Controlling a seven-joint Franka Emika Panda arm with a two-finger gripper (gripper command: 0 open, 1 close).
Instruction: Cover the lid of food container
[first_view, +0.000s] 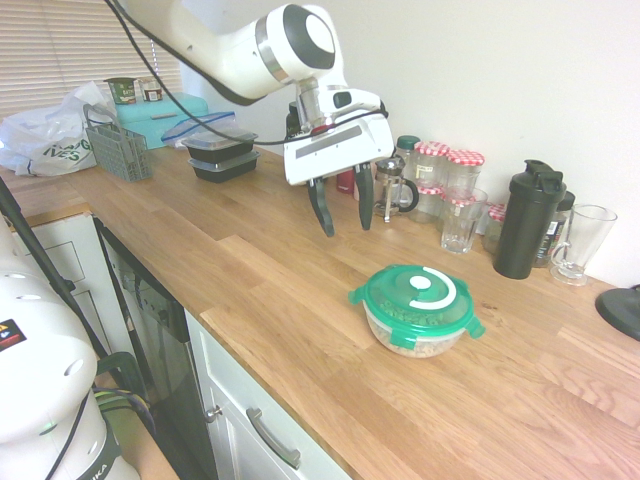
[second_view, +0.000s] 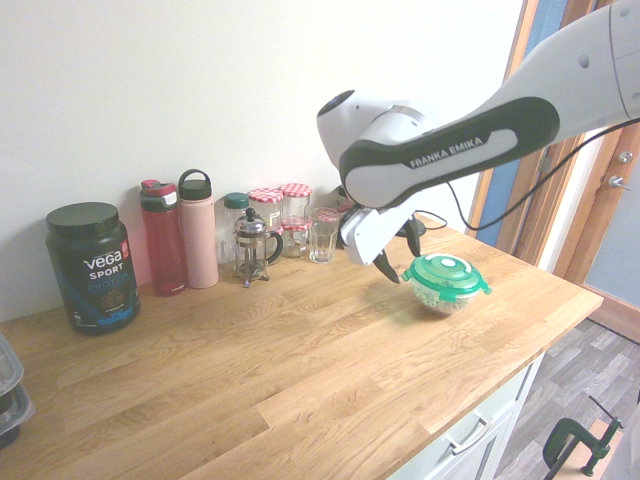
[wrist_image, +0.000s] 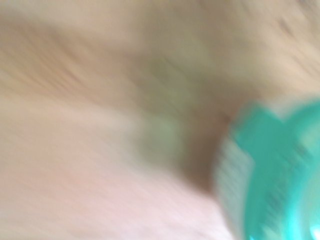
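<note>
- The worktop (first_view: 300, 300), bare oiled wood, runs nearest the camera in the first exterior view; the bowl (first_view: 415, 340) stands on it toward the front edge, well clear of the glasses (first_view: 462, 220) and shaker (first_view: 525, 220) along the wall.
- The lid (first_view: 417, 295) sits on the bowl, level and centred as far as I can tell, its four tabs hanging over the rim; whether any tab is snapped down I cannot tell.
- The gripper (first_view: 342, 210) hangs above the worktop, beside the bowl and apart from it, fingers spread wide with nothing between them.
- The wrist view is blurred; only a green edge of the lid (wrist_image: 280, 175) and wood show.
- Handling, as a judgement: the lid is thin, light, slightly springy plastic and smooth, so it may slip sideways under an off-centre push.
- The bowl, part full of cereal rings, is light too and may skate on the wood.
- Best purchase looks to be straight down on the flat centre, or a pinch at a tab (first_view: 470, 325).
</note>
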